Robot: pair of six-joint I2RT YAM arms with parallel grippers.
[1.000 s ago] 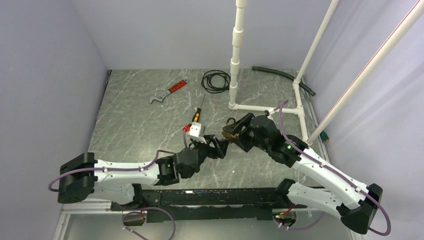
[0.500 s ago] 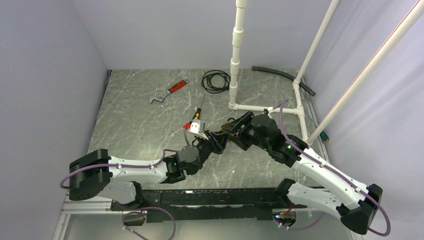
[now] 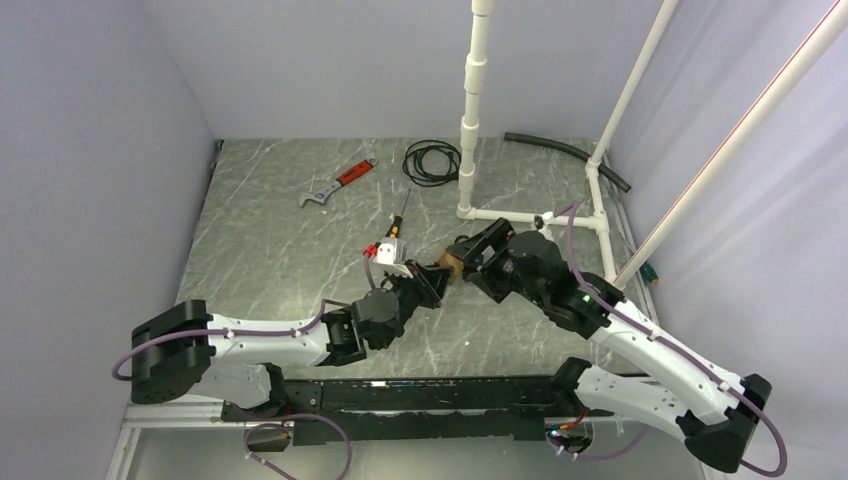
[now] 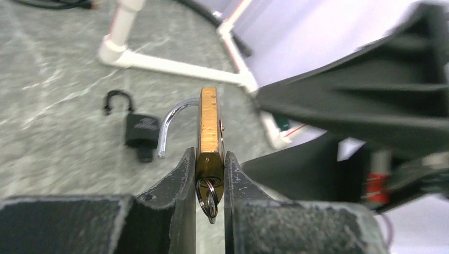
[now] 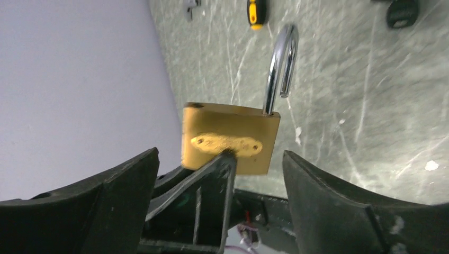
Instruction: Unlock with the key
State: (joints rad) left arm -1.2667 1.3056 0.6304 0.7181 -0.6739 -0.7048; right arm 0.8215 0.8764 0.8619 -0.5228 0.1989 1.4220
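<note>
my left gripper [image 4: 209, 159] pinches the brass padlock [image 4: 209, 124], its shackle [image 4: 170, 123] open; my right gripper [image 5: 219, 154] stands wide around it.

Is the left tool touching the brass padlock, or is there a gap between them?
Touching. The left wrist view shows both fingers of the left tool pressed flat against the sides of the padlock.

A brass-coloured rectangular metal padlock [image 4: 209, 127] shows a brushed, lightly scuffed yellow face, and its curved steel shackle [image 5: 279, 63] is polished to a mirror gloss. The thin wire key ring [image 4: 207, 193] glints bright. On the left gripper [image 4: 210, 159], the black plastic fingers [image 4: 180, 180] look matt and faintly grainy. The grey marble-patterned tabletop [image 3: 270, 250] is smooth with a dull sheen. The white plastic pipe frame [image 4: 169, 64] looks smooth and semi-gloss, and a small black padlock [image 4: 142, 129] looks matt.
</note>
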